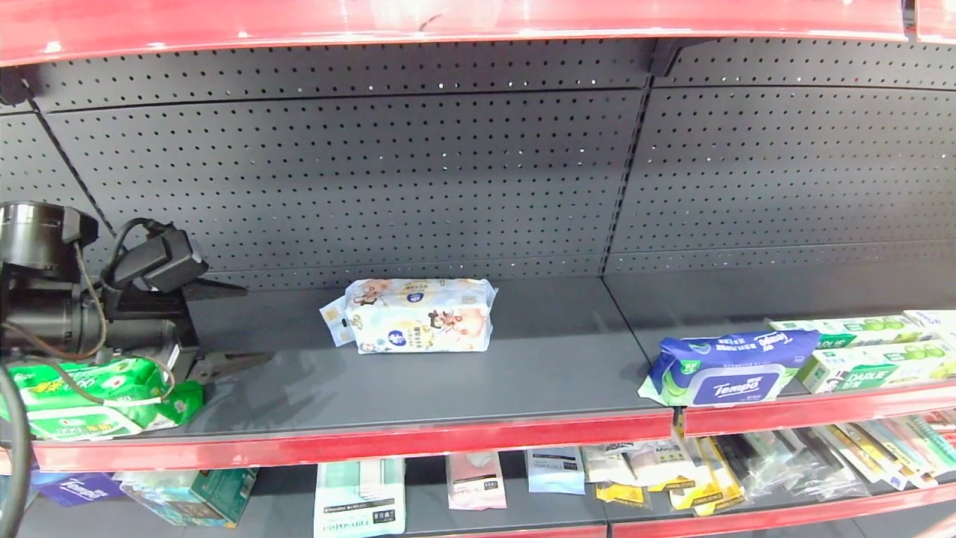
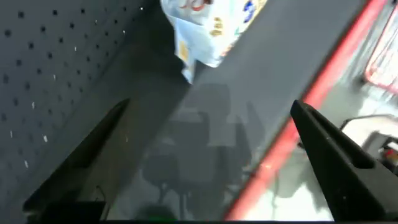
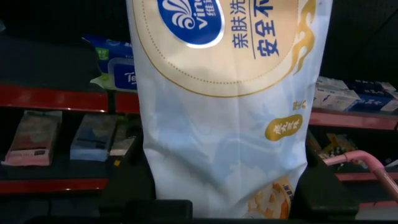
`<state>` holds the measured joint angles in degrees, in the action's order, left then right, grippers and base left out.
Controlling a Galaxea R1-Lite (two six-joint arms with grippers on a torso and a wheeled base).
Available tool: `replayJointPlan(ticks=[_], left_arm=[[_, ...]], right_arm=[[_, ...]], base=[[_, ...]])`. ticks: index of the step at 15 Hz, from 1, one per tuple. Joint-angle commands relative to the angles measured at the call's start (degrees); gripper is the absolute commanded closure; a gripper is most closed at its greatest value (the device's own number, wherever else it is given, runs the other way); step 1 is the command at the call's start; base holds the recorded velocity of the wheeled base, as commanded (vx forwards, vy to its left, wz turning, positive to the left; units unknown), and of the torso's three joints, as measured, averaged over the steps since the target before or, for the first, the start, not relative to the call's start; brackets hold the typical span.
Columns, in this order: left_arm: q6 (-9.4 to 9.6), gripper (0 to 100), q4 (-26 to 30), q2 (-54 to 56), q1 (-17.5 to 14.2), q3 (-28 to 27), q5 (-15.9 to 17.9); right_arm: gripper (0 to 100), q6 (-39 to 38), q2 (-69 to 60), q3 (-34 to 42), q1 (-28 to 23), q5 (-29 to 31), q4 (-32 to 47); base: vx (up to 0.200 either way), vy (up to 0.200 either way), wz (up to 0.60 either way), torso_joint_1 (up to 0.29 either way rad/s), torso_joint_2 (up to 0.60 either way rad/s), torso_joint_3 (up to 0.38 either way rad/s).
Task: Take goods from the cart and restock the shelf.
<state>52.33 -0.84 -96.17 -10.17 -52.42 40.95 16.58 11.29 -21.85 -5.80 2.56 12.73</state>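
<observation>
Closest to you, a white tissue pack point(image 3: 224, 112) is clamped in the right gripper point(image 3: 224, 186), its fingers point(image 3: 127, 186) closed against both sides. Lift it over the shelf point(image 1: 448, 437) lip and lay it flat just right of the patterned pack point(image 1: 414, 315). Left of that pack, the left gripper point(image 1: 224, 325) fingers spread wide, holding nothing, just beside a green pack point(image 1: 97, 400).

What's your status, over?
Left gripper open, empty, over shelf, left end. Right gripper shut on white pack. Tissue pack mid-shelf, green pack beside left gripper.
</observation>
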Motion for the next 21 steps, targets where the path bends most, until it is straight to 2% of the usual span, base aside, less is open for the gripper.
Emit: replayJointPlan(ticks=[1, 10, 14, 18, 21], left_arm=[[1.72, 0, 0.05, -9.03, 1.55, -6.29, 0.8], [1.81, 0, 0.31, -20.99, 8.32, -20.18, 2.21], [1.81, 0, 2.25, -23.54, 10.08, -22.81, 2.38], [1.72, 0, 2.51, -27.93, 12.19, -29.14, 3.17], [1.72, 0, 3.3, -29.34, 13.42, -29.76, 3.17]], right_arm=[[100, 0.12, -0.83, 1.19, -0.09, 0.16, 0.02], [100, 0.38, -2.5, 3.3, 0.0, 1.75, 0.02], [100, 0.47, -2.59, 3.65, 0.0, 2.45, 0.02], [100, 0.56, -2.94, 4.18, 0.0, 2.45, 0.02], [100, 0.56, -2.85, 4.27, 0.0, 2.45, 0.02]], base=[[0.0, 0.0, 0.0, 0.0, 0.0, 0.0], [0.0, 0.0, 0.0, 0.0, 0.0, 0.0], [0.0, 0.0, 0.0, 0.0, 0.0, 0.0], [0.0, 0.0, 0.0, 0.0, 0.0, 0.0], [0.0, 0.0, 0.0, 0.0, 0.0, 0.0]])
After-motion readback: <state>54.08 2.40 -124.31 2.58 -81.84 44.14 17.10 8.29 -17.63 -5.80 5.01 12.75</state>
